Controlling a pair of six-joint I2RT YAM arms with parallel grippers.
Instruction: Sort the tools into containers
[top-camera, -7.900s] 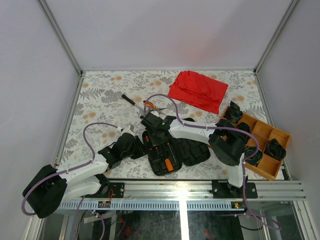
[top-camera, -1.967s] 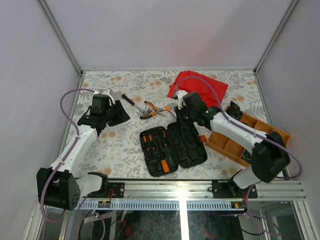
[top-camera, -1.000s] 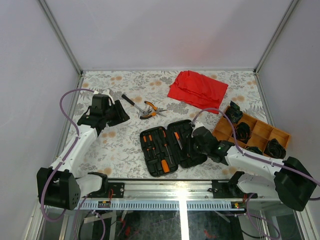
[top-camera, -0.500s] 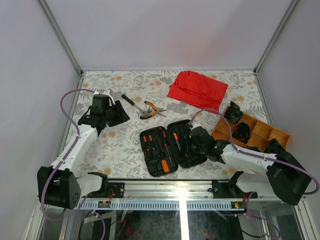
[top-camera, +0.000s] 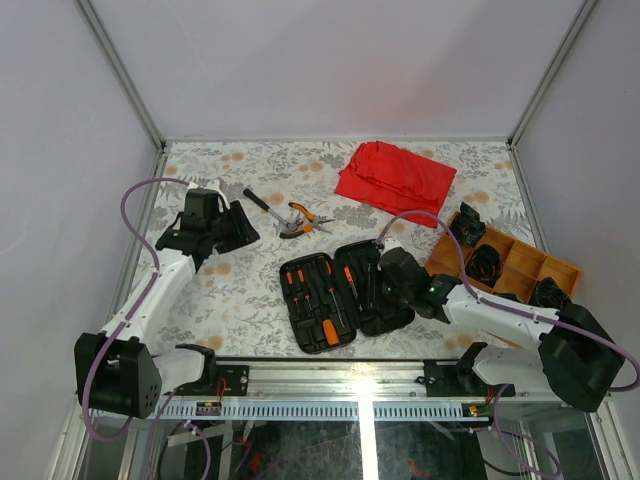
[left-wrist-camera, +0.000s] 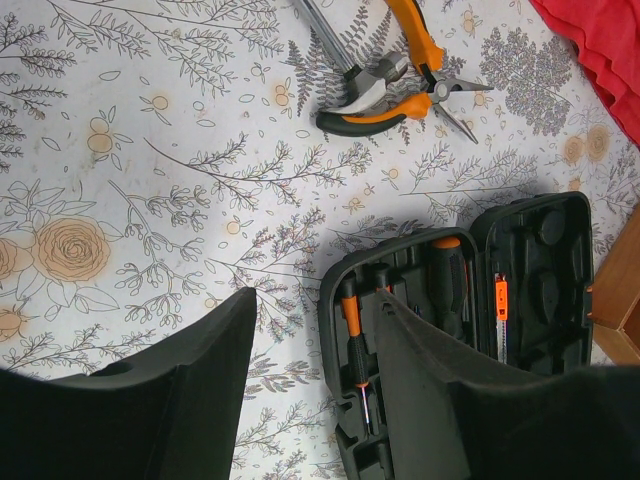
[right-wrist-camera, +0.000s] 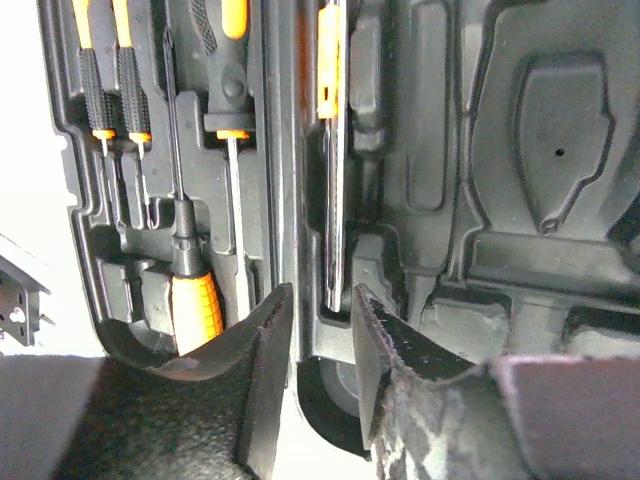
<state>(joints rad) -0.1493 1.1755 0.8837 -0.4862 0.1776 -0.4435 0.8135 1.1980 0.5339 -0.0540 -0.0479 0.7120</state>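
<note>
left claw: your fingers stand wide apart with nothing between them, held above the flowered counter.
right claw: low over the open case, fingers only a narrow gap apart. A slim orange-handled tool lies in its case slot beyond the fingertips, and that gap is empty.
case: flat on the counter with both halves showing, directly under your right claw, ahead and to the right of your left claw.
stowed screwdrivers: seated in the moulded slots of the half to the left of your right claw's fingers.
pliers: orange-handled, loose on the counter straight ahead of your left claw, well apart from your right claw.
black-handled tool: lying against the pliers, also ahead of your left claw.
red cloth: crumpled, beyond the pliers, far from both claws.
wooden tray: to the right of your right claw, beside the case, with black items in its compartments.
</note>
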